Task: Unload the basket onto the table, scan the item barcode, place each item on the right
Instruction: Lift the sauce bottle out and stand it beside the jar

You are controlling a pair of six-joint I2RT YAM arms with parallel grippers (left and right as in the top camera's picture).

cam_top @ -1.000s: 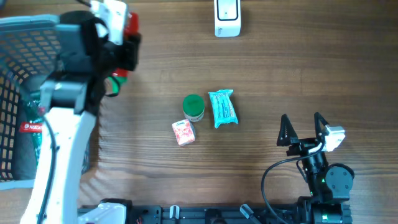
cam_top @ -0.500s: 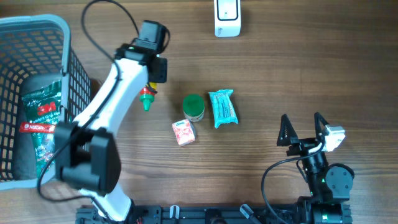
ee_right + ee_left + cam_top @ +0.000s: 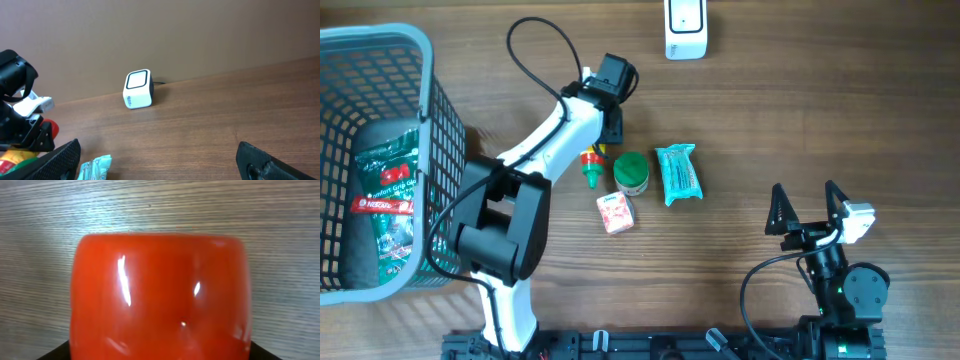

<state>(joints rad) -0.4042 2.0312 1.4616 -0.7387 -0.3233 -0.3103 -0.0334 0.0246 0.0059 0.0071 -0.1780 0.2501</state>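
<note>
The left gripper (image 3: 606, 132) is over the base of the red bottle (image 3: 590, 164), grip impossible to tell. If released, the bottle may roll into the green-lidded jar (image 3: 631, 173) just right of it, its barcode never facing the scanner (image 3: 685, 30) beyond. The right gripper (image 3: 807, 208) stands wide open, far off.
</note>
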